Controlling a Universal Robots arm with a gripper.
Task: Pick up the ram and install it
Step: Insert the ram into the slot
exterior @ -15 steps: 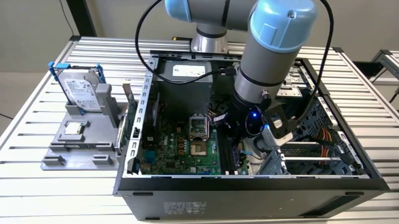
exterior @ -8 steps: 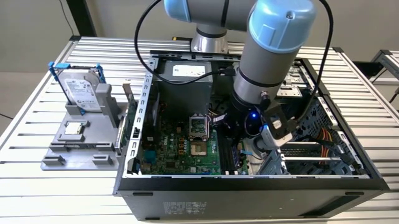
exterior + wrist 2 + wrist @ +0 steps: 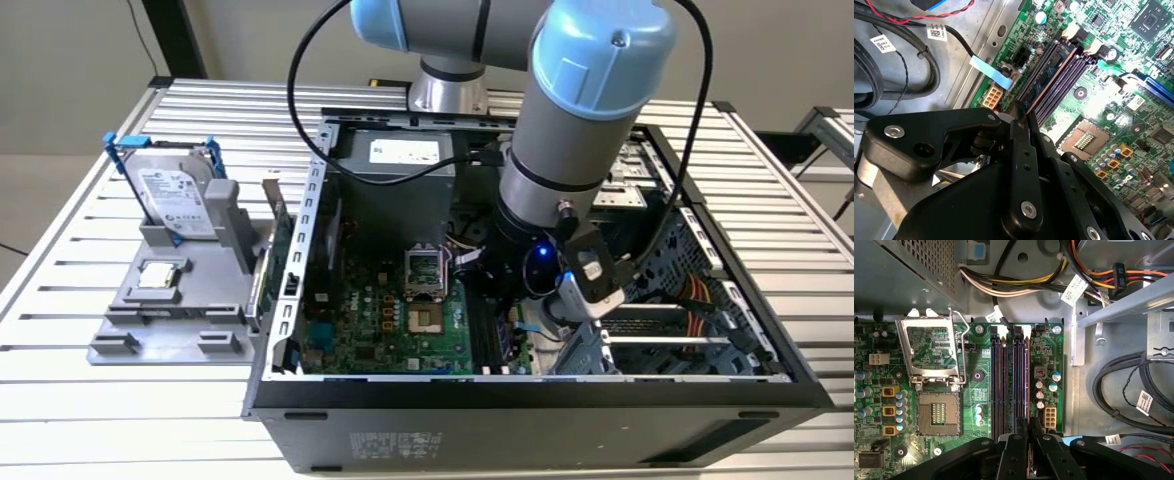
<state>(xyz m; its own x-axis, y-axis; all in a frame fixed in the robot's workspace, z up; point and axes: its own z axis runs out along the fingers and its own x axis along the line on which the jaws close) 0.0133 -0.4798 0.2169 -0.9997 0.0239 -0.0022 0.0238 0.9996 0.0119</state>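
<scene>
An open computer case (image 3: 534, 400) is lying on its side on a slatted metal table (image 3: 54, 400), and the robot arm (image 3: 587, 120) is reaching down into it from above. At the end of the arm, the black gripper (image 3: 1020, 114) is hanging low over the green motherboard (image 3: 387, 320). Its two fingers are drawn almost together, pinching the near end of the ram (image 3: 1046, 75). The ram is standing on edge, a thin bluish-green stick with a copper-coloured rim, running away from the fingertips along the long dark memory slots (image 3: 999, 385). In the first wrist view the gripper (image 3: 1029, 424) is sitting in line with the slot on the side away from the processor socket (image 3: 939, 412), and the ram (image 3: 1027, 380) is showing as a fine line over that slot. It seems to be held upright and parallel so its edge can meet the slot squarely; whether it is fully seated cannot be told. Farther off, the socket is lying open and empty. Beyond the case wall, a grey tray (image 3: 147, 330) is holding a silver hard drive (image 3: 174, 195) upright and a small processor chip (image 3: 160, 275) flat, well apart from the work.
</scene>
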